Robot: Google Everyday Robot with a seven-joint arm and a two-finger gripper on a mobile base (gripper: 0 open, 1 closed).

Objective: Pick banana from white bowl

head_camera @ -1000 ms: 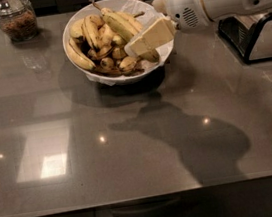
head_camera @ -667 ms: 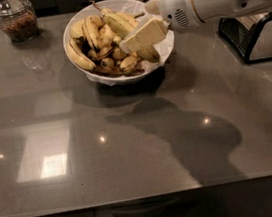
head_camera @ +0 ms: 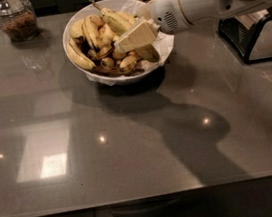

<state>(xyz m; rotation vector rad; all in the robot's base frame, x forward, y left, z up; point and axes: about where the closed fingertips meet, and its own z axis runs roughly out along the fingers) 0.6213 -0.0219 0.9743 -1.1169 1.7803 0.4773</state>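
The grey glossy table (head_camera: pixel 132 156) spreads bare in front. Further back on it stands the white bowl (head_camera: pixel 121 78), heaped with small yellow bananas (head_camera: pixel 79 55). The long greenish banana (head_camera: pixel 113 20) lies across the heap, stem toward the far rim. The gripper (head_camera: pixel 133 36) reaches in from the right and rests on the banana's middle; it is still open and closing. Two glass jars (head_camera: pixel 14 19) stand behind.
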